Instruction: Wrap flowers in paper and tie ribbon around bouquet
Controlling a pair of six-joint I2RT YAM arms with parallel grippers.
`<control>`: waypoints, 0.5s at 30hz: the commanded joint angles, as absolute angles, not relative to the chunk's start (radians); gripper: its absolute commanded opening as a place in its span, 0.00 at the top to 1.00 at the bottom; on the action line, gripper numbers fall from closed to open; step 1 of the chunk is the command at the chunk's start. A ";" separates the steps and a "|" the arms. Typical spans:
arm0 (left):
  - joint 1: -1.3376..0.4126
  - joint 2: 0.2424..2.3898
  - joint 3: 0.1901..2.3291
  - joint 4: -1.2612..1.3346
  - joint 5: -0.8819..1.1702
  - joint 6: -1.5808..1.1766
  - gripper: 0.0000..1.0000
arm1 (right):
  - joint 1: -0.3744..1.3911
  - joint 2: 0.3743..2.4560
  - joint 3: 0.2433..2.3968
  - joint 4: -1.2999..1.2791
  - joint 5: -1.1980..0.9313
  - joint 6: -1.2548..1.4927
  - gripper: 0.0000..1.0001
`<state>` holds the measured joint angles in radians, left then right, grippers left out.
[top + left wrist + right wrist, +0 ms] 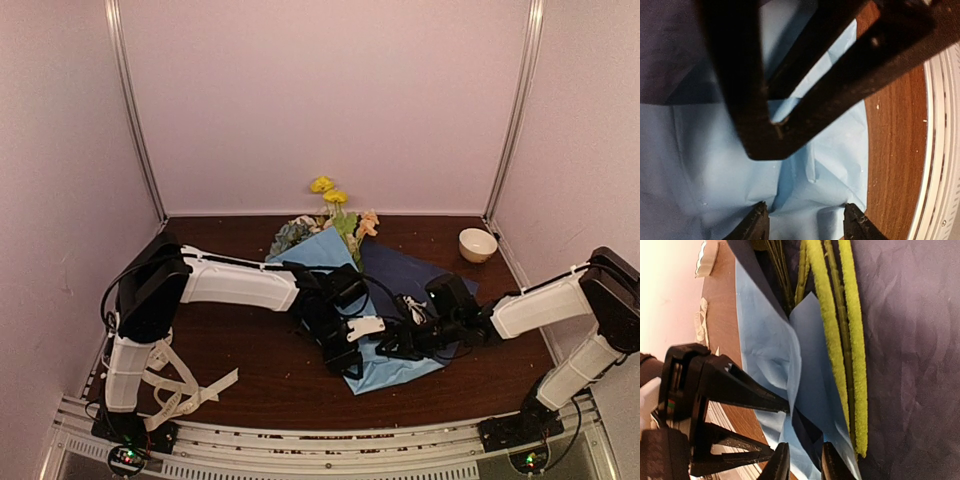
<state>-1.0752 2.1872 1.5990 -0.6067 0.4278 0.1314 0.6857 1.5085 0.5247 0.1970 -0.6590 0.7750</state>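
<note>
The flowers (335, 212) lie at the back centre, blooms away from me, on the paper (322, 250), which shows light blue on the left and navy on the right. Fuzzy green stems (832, 330) run down the navy face. Both grippers meet at the paper's near corner. My left gripper (807, 225) is open, its fingertips (757, 222) straddling a raised light-blue fold. My right gripper (805, 465) stands slightly open with a navy fold loose between its tips. The left fingers (740, 390) touch the light-blue fold. The ribbon (180, 390) lies looped by the left arm's base.
A white bowl (477, 244) sits at the back right. The brown table (250, 370) ends in a metal rail (330, 450) at the near edge. Pale walls close in the left, back and right sides.
</note>
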 commanded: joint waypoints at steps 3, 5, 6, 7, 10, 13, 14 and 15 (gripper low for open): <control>-1.060 2.212 1.611 -0.605 0.472 0.115 0.46 | 0.709 1.499 0.480 0.213 -0.708 0.807 0.73; -1.058 2.212 1.610 -0.606 0.472 0.117 0.46 | 0.713 1.496 0.471 0.212 -0.703 0.814 0.72; -1.058 2.213 1.611 -0.606 0.472 0.117 0.46 | 0.713 1.492 0.466 0.212 -0.701 0.816 0.72; -1.058 2.214 1.611 -0.606 0.472 0.117 0.46 | 0.713 1.490 0.463 0.213 -0.701 0.817 0.74; -1.058 2.215 1.612 -0.605 0.475 0.117 0.46 | 0.715 1.489 0.467 0.224 -0.712 0.818 0.89; -1.058 2.219 1.619 -0.614 0.477 0.117 0.45 | 0.710 1.485 0.490 0.198 -0.706 0.791 1.00; -1.058 2.222 1.623 -0.617 0.478 0.119 0.45 | 0.705 1.483 0.507 0.164 -0.694 0.769 1.00; -1.058 2.225 1.628 -0.624 0.478 0.120 0.45 | 0.700 1.479 0.524 0.124 -0.678 0.745 1.00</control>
